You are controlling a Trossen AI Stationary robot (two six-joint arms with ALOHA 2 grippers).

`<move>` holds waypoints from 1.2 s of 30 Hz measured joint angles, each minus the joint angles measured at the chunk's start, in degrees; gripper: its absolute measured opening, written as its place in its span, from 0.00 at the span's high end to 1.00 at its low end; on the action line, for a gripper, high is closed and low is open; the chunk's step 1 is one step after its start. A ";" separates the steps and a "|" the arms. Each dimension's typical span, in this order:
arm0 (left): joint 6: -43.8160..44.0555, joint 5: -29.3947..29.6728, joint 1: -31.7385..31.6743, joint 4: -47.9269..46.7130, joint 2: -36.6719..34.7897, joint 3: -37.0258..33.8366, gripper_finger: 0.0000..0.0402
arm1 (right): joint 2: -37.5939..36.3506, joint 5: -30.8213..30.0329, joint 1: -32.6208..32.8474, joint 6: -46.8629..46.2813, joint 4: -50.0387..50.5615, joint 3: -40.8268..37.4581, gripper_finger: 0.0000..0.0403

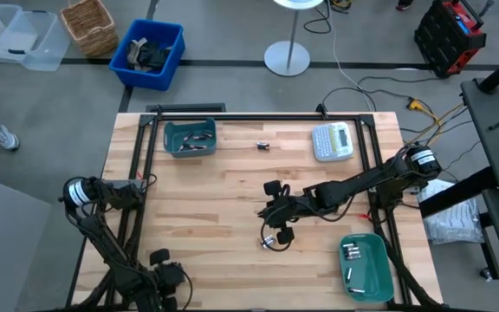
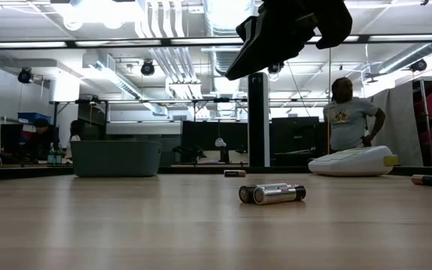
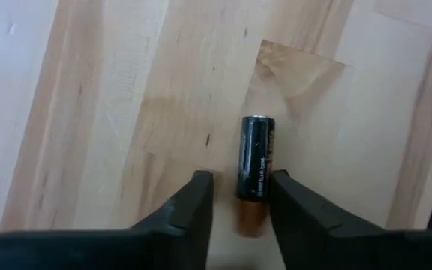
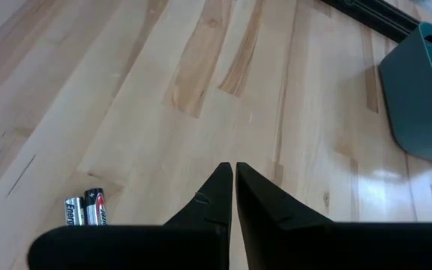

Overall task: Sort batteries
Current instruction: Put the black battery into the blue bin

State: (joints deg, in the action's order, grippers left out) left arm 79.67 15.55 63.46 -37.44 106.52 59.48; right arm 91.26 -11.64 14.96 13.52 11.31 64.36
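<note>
High view, from largest to smallest: wooden table, with a teal bin far ahead of the left jaws and a second teal bin off to the side of the right jaws, behind their tips. Grey-white label maker well away from both pairs of jaws, no part of the sorting.

Left gripper low over the wood at the near edge, jaws narrow but not closed, standing astride one dark battery. Battery lying lengthwise between the fingers, coppery end toward the wrist, black end reaching past the tips. One finger seemingly touching its side, a small gap showing at the other finger.

Right gripper above the middle of the table, jaws closed and holding nothing. Pair of batteries side by side on the wood, near these jaws but off to one side, not between them.

Step in hand, as a judgement: picking up the dark cell with the left gripper, grip not yet made.

Needed for the next move, probably: close the small gap evenly so that the round cell does not roll or twist out, lift straight up, then carry to the bin of its kind. Cannot tell for sure which bin; the far one seems to hold darker cells, the near one silvery cells.
</note>
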 joint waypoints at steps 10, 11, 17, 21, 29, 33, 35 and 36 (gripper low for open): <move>-1.24 0.21 -0.09 -0.04 -0.48 -0.11 0.94 | 0.00 0.00 0.00 0.00 0.00 0.00 0.97; -1.58 0.22 -0.10 -0.04 -0.72 -0.15 0.94 | 0.00 0.00 0.00 0.00 0.02 0.00 0.97; -2.51 0.86 -0.13 -0.33 -2.85 -0.28 0.94 | 0.00 0.00 0.00 0.00 0.06 0.00 0.97; -3.15 1.39 -0.23 -1.30 -3.72 -0.39 0.94 | 0.00 0.00 0.00 0.00 0.21 0.00 0.97; -3.19 1.75 -0.22 -1.50 -4.40 -0.37 0.94 | 0.00 0.00 0.00 -0.02 0.31 0.00 0.97; -3.18 1.97 -0.59 -1.54 -5.67 -0.29 0.94 | 0.00 0.00 0.00 -0.02 0.35 0.00 0.97; -3.18 2.02 -0.90 -1.67 -6.52 -0.26 0.94 | 0.00 0.00 0.00 -0.02 0.35 0.00 0.97; -3.34 2.03 -1.05 -1.72 -6.98 -0.26 0.94 | 0.00 0.00 0.00 -0.01 0.36 0.00 0.97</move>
State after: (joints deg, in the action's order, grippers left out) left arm 76.34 17.58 62.41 -39.16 99.54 59.22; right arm 91.26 -11.64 14.96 13.51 11.67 64.36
